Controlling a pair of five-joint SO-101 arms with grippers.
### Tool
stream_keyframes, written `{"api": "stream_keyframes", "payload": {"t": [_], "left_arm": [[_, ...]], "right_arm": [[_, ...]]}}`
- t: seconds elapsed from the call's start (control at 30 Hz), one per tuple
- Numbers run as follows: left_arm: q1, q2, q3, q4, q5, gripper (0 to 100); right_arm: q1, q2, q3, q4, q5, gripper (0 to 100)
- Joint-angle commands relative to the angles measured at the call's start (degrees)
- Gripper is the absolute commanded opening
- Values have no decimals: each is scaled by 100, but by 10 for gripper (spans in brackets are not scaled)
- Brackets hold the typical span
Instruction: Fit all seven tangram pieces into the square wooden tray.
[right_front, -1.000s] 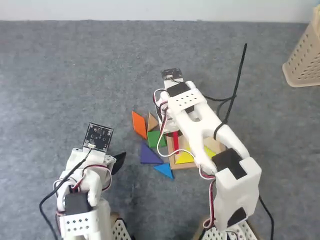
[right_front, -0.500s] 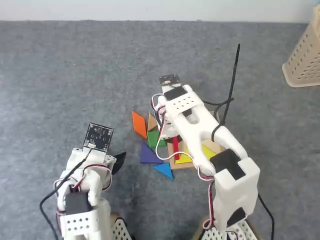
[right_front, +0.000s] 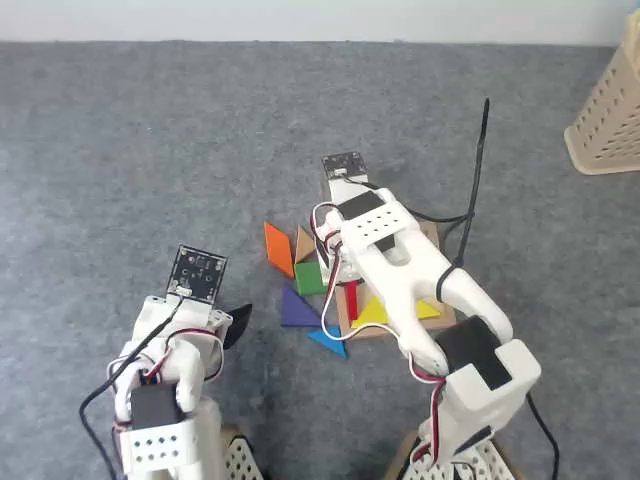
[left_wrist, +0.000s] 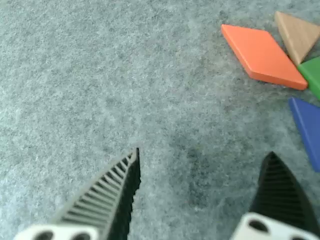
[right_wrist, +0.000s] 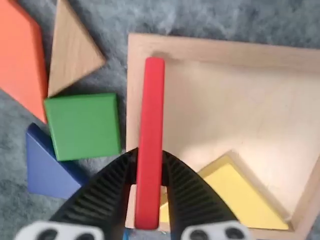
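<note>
Currently, item by item.

- **My right claw (right_wrist: 149, 156):** clenched on the red piece (right_wrist: 154, 100). The piece stands on edge between my pads and hangs over the wooden tray (right_wrist: 210, 46), along the wall nearest the loose pieces.
- **Yellow triangle (right_wrist: 235, 192):** lying flat inside the tray, near my grip.
- **Outside, on the carpet:**
  - green square (right_wrist: 82, 125), just beside the tray's outer wall
  - tan triangle (right_wrist: 72, 50)
  - orange parallelogram (right_wrist: 17, 65)
  - dark blue triangle (right_wrist: 47, 165)
  - light blue triangle (right_front: 330, 341)
- **My left claw (left_wrist: 204, 155):** released, grasping nothing, over bare carpet and well apart from the tray.

Hazards, as I judge them:

- If I let go with the red piece on edge, it may topple the wrong way. It could then lie across the rim or ride up on the yellow triangle instead of seating flat.
- If I lower it too close to the wall, it may catch the rim and tip or drag the tray.
- If my wrist tilts carelessly, it could shove the green square off.
</note>
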Motion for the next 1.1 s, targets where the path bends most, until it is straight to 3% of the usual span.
{"api": "stream_keyframes", "payload": {"t": [0.0,0.1,0.3,0.63,0.8,1.07], "left_arm": [[9,-88,-31,26,-35,353],[9,-88,-31,26,-35,353],[9,-88,-31,26,-35,353],[9,-88,-31,26,-35,353],[9,-88,-31,26,-35,353],[9,-88,-31,26,-35,353]], "right_arm": [[-66,-435,-62,-101,193,10],[-66,-444,-79,-92,202,18],[-66,-444,-62,-48,202,150],[-13,-497,-62,-40,229,151],[-4,-505,-97,40,747,151],[426,-681,-255,215,809,151]]}}
